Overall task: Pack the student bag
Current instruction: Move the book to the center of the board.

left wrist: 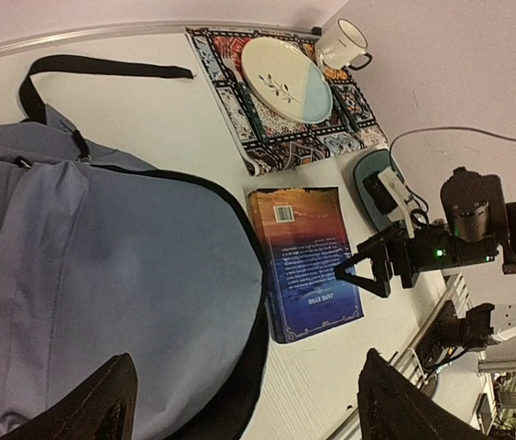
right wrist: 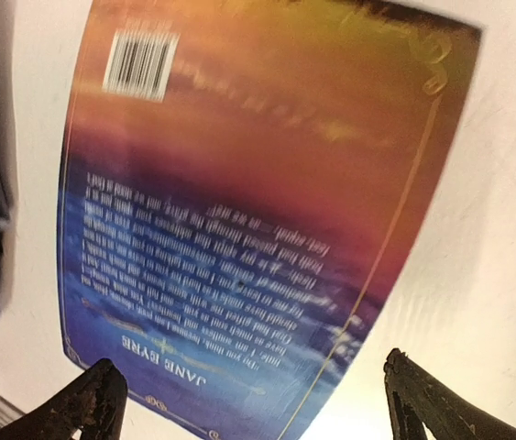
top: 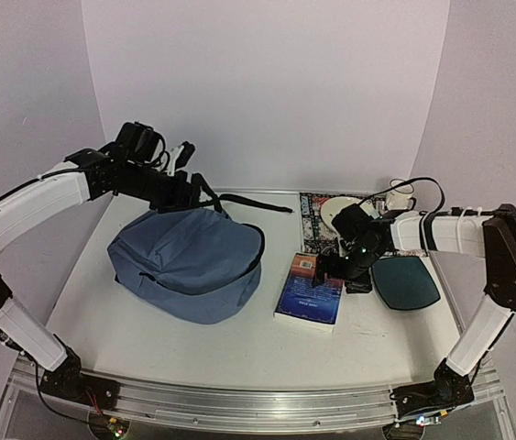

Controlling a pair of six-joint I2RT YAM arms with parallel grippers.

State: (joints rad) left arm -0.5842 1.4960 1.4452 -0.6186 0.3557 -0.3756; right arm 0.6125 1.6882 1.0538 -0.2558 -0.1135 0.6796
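The student bag, a slate-blue backpack, lies flat at centre-left with its black strap trailing toward the back. A book with an orange-to-blue cover lies just right of it, back cover up. My left gripper hangs open above the bag's far edge; in its wrist view the left gripper has the bag below it and nothing between its fingers. My right gripper is open low over the book's right side. In the right wrist view the right gripper straddles the book without touching it.
A patterned placemat at the back right carries a plate, with a white mug beside it. A dark teal oval object lies right of the book, under the right arm. The table's front edge runs along a metal rail.
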